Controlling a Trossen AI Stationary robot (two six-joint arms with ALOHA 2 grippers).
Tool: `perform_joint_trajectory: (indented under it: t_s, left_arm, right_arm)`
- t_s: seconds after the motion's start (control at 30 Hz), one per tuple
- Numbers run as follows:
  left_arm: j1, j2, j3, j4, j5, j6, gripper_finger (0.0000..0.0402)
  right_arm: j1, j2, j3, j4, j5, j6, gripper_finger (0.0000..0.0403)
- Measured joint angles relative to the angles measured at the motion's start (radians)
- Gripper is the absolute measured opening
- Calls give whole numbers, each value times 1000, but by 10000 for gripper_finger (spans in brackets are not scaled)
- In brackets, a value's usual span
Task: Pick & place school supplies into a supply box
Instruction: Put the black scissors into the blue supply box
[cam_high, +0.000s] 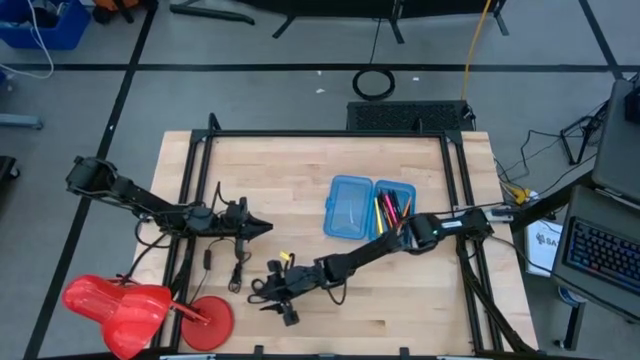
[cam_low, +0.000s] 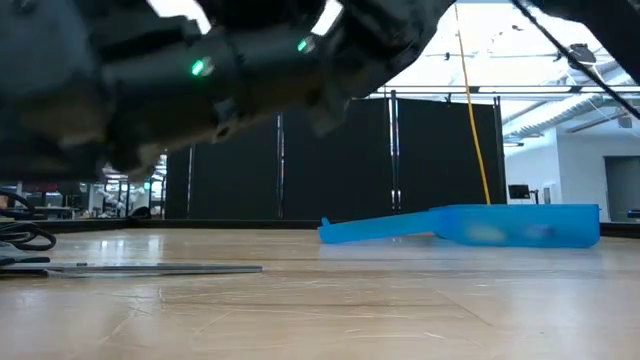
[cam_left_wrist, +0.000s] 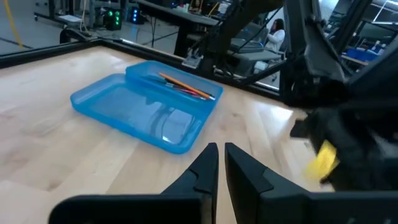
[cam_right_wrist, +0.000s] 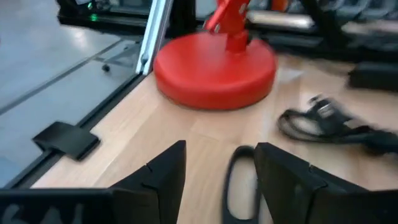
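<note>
Reaching low over the front of the pale wooden surface (cam_high: 300, 170), the right gripper (cam_right_wrist: 217, 171) has its two dark fingers spread apart, straddling a black loop (cam_right_wrist: 239, 186) that looks like a handle of the small black-handled scissors; nothing is clamped yet. The translucent blue plastic hinged supply box (cam_high: 366, 208) lies open well apart, further back, with orange pencils and pink and yellow markers (cam_high: 390, 210) already in its right half. The left gripper (cam_left_wrist: 217, 165) waits over the surface's left side, fingers nearly together, empty. Judgement: the grasp is best made by centring the loop between the fingers and closing slowly, since thin flat metal may skid. The red round base (cam_right_wrist: 214, 62) stands near; the lift should steer away from it.
</note>
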Motion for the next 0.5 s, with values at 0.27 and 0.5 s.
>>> perform_joint_trajectory:
  t_s: [0.27,0.5]
  left_arm:
    - [0,0,0,-13,0,-1,31]
    - [0,0,0,-26,0,-2,31]
  right_arm:
    - [25,124,148,-94,14,-19,173]
    - [38,125,150,-119,100,-45,171]
